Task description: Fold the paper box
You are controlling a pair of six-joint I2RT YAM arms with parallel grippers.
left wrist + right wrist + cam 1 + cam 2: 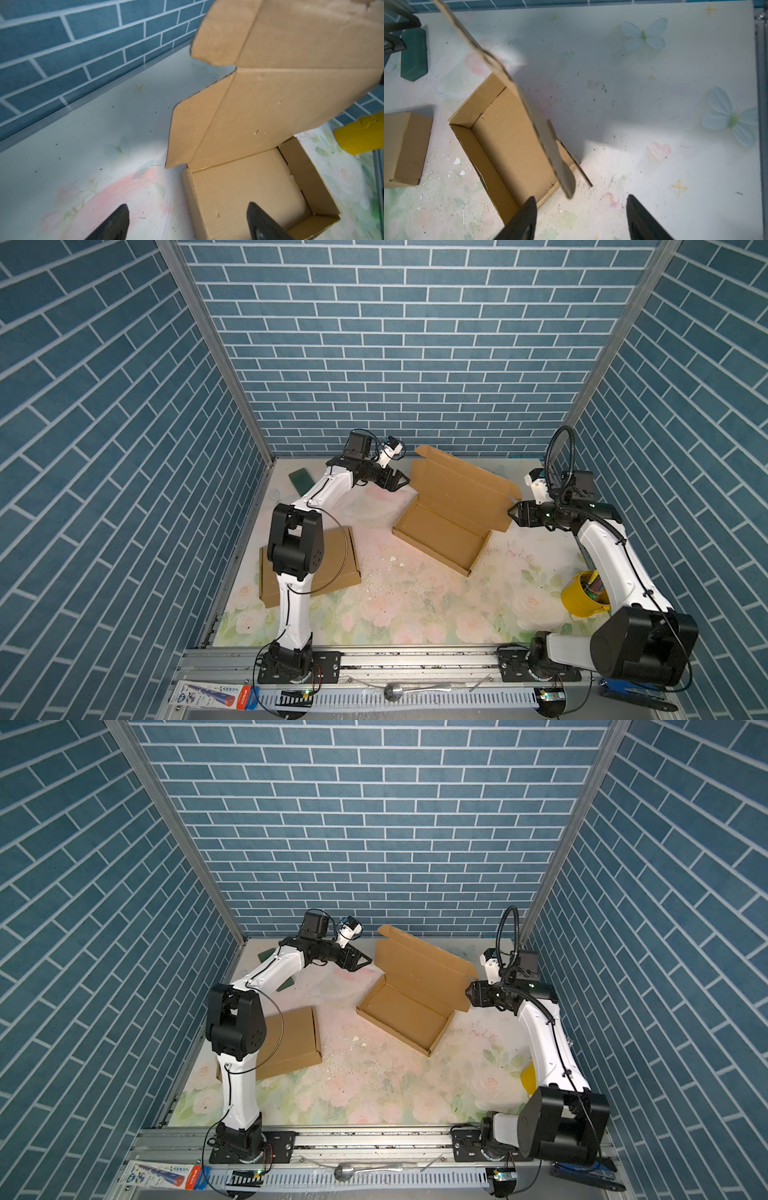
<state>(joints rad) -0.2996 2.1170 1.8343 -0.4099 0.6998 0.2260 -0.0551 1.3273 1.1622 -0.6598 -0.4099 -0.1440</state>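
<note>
left arm (320,489), right arm (602,547) flank paper box (440,531) | fingers (116,224) spread

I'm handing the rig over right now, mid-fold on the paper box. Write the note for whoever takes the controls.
Left gripper: open, empty, just off the left edge of the raised lid.
Right gripper: open, empty, at the lid's right edge; contact unclear.
Open box: mid-table, tray walls up, lid standing upright.
Closed box: lies flat near the left arm.
Done: tray formed.
Left: fold the lid's flaps in, lower and tuck the lid.
</note>
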